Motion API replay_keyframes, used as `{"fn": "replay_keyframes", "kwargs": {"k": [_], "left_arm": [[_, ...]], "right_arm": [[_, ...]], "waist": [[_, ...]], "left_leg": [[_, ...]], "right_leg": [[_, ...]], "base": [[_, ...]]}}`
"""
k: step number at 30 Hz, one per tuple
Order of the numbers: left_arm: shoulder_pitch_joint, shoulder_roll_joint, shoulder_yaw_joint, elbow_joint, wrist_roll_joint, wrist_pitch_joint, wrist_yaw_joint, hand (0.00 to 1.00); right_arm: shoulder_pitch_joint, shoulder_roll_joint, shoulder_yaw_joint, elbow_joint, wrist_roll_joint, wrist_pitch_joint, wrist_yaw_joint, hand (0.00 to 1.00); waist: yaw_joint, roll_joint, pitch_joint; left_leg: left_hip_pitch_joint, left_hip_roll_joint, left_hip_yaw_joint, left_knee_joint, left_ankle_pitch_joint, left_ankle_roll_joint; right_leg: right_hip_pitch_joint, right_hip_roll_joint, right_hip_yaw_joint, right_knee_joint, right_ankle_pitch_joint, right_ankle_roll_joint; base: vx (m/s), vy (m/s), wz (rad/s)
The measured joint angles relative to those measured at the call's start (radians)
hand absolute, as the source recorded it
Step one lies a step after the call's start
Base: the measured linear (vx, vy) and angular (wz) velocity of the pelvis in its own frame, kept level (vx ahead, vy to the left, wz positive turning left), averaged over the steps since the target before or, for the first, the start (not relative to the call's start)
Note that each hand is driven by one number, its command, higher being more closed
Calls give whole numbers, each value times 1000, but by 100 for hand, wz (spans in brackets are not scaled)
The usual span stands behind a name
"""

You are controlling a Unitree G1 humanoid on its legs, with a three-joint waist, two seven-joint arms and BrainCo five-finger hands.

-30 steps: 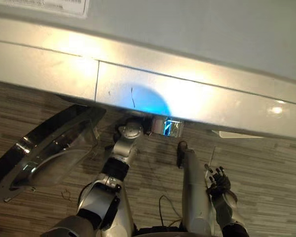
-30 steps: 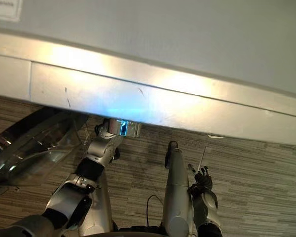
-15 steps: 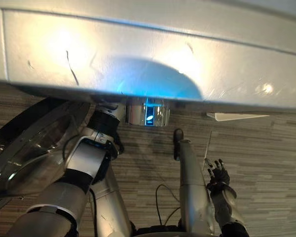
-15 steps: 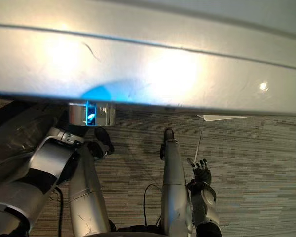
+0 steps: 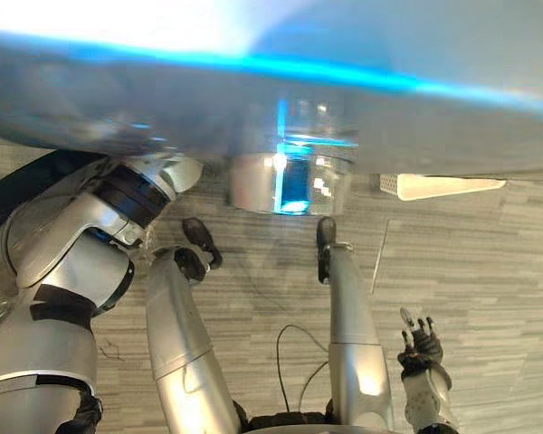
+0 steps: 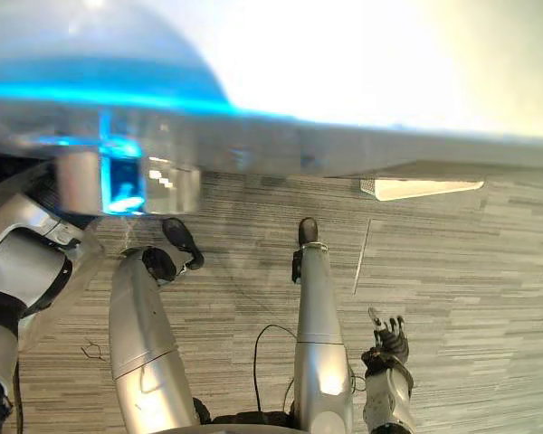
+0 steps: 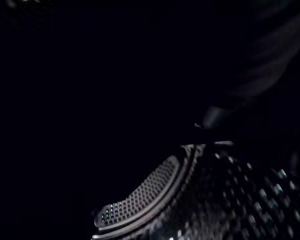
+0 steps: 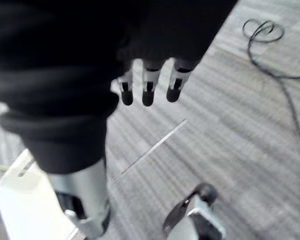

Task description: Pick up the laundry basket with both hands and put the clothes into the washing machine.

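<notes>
Reaching forward under the pale, glare-lit body of the washing machine (image 5: pixel 253 81), which spans the whole top of both eye views, the left arm (image 5: pixel 90 235) passes out of sight beyond the machine's lower edge. It goes in just beside the dark rim of the open door (image 5: pixel 18 190) at the robot's left. The left wrist view looks into the machine's dark inside: the perforated drum (image 7: pixel 235 210) curves across it, and a raised, hole-dotted rib (image 7: pixel 140 200) stands out from the drum wall. Above them sits a dim dark shape (image 7: pixel 260 75), too murky to name as cloth or anything else. Whether the left robot hand holds anything cannot be told in that darkness. The right robot hand (image 5: pixel 423 344) hangs low at the robot's right side, well apart from the machine, over the grey striped floor (image 5: pixel 489 271). Its own wrist view shows its fingers (image 8: pixel 147 90) straight and side by side, pointing down at the floor, the hand wide and empty. A thin pale strip (image 5: pixel 378 258) lies on the floor ahead of that hand. Farther ahead, a flat white piece (image 5: pixel 443 185) lies at the machine's lower edge.
</notes>
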Motion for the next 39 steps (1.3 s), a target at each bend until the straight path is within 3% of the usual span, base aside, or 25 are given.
{"fn": "replay_keyframes", "kwargs": {"k": [4, 7, 9, 10, 11, 12, 14, 15, 16, 20, 23, 27, 29, 30, 32, 33, 35, 38, 39], "left_arm": [[-11, -40, 24, 146, 124, -3, -134, 100], [-29, -181, 286, 263, -4, 17, -219, 100], [-41, -251, 448, 300, -198, 21, -223, 100], [-42, -279, 524, 331, -379, -2, -223, 100], [-43, -287, 558, 357, -549, -26, -227, 100], [-42, -300, 575, 372, -647, -42, -233, 100], [-36, -325, 620, 397, -1200, -133, -257, 100], [-36, -332, 627, 396, -1349, -156, -262, 100], [-36, -348, 664, 396, -1607, -214, -269, 100], [-36, -338, 729, 363, -1764, -284, -257, 100], [-53, -236, 730, 295, -1732, -279, -266, 100], [-109, -79, 753, 227, -1544, -278, -276, 100], [-111, -67, 728, 171, -1339, -279, -267, 100], [-111, -61, 709, 166, -1298, -278, -257, 100], [-111, -43, 615, 127, -1079, -256, -163, 100], [-111, -39, 589, 116, -1035, -256, -143, 100], [-115, -12, 460, 74, -824, -225, -49, 100], [-162, 26, 257, 40, -526, -160, 35, 100], [-172, 40, 210, 44, -349, -107, 45, 100]], "right_arm": [[-12, -3, 18, 6, 36, -8, 5, 0], [-20, 3, 19, 2, 35, -8, -4, 0], [-20, 21, 19, -9, 34, -6, -9, 0], [-20, 44, 18, -27, 31, 0, -17, 0], [-19, 69, 18, -37, 30, 9, -26, 0], [-19, 83, 18, -38, 28, 13, -27, 0], [-19, 115, 4, -56, 3, 32, -48, 0], [-19, 116, 1, -59, 0, 33, -57, 0], [-20, 124, -4, -71, -3, 33, -78, 0], [-17, 133, 0, -87, -5, 33, -104, 0], [-2, 133, -2, -85, -5, 32, -108, 0], [0, 130, -2, -67, -4, 34, -105, 0], [24, 124, -19, -41, 2, 33, -91, 0], [27, 123, -26, -36, 5, 32, -85, 0], [37, 109, -27, -24, 29, 24, -66, 0], [41, 107, -27, -23, 36, 22, -63, 0], [42, 91, -27, -19, 46, 5, -56, 0], [43, 51, -31, -23, 77, -28, -43, 0], [30, 32, -30, -23, 98, -39, -40, 0]], "waist": [[-7, -1, 0], [-23, -2, -1], [-37, -6, -3], [-49, -7, -3], [-54, -11, -2], [-54, -14, -4], [-55, -16, -4], [-55, -16, -4], [-59, -21, -2], [-85, -24, -1], [-81, -39, 1], [-80, -45, 1], [-78, -50, 3], [-79, -49, 3], [-79, -49, 3], [-78, -49, 3], [-74, -49, 3], [-50, -45, 4], [-45, -37, 2]], "left_leg": [[12, 3, -1, 0, 0, 0], [12, 7, 0, -7, -3, -5], [11, 6, 1, -9, -3, -5], [11, 7, 4, -17, -1, -6], [10, 11, 10, -27, 3, -7], [8, 16, 14, -32, 4, -8], [-18, 20, 20, -39, 7, -9], [-26, 20, 21, -39, 7, -6], [-37, 22, 30, -34, 13, 6], [-43, 42, 45, -6, 0, 18], [-27, 89, 82, 35, -38, 16], [-26, 145, 110, 87, -71, 10], [-27, 147, 113, 88, -72, 9], [-28, 146, 113, 88, -72, 9], [-30, 134, 113, 89, -71, 11], [-32, 131, 113, 89, -71, 11], [-38, 123, 105, 88, -74, 3], [-59, 120, 94, 82, -72, 0], [-71, 121, 86, 81, -71, 0]], "right_leg": [[14, 2, -3, -8, 0, 0], [21, 5, -2, -24, 1, 1], [22, 6, -1, -29, 2, -1], [22, 7, 0, -40, 8, -3], [19, 11, 1, -56, 18, -4], [15, 16, 3, -65, 24, -5], [-11, 24, 6, -89, 39, 0], [-18, 25, 8, -91, 41, 2], [-34, 25, 16, -89, 47, 13], [-45, 38, 32, -80, 48, 16], [-75, 72, 73, -37, 48, 17], [-109, 120, 118, -10, 40, 28], [-114, 121, 120, 0, 36, 21], [-116, 120, 120, 1, 36, 21], [-123, 110, 122, 14, 32, 19], [-127, 107, 122, 19, 31, 19], [-132, 101, 116, 31, 22, 11], [-149, 95, 106, 34, 20, 7], [-149, 88, 93, 30, 20, 7]], "base": [[-16, 0, -2], [-52, -7, -1], [-39, 0, -2], [-26, -7, -8], [-22, -10, -15], [-10, -8, -23], [16, 15, -23], [58, 51, -14], [45, 40, -10], [72, 50, -19], [29, 19, -43], [-20, 18, -46], [-18, 53, 0], [-10, 65, 9], [-4, 69, 12], [-1, 56, 15], [-2, 43, 14], [-7, 43, 10], [-8, 49, 11]]}}
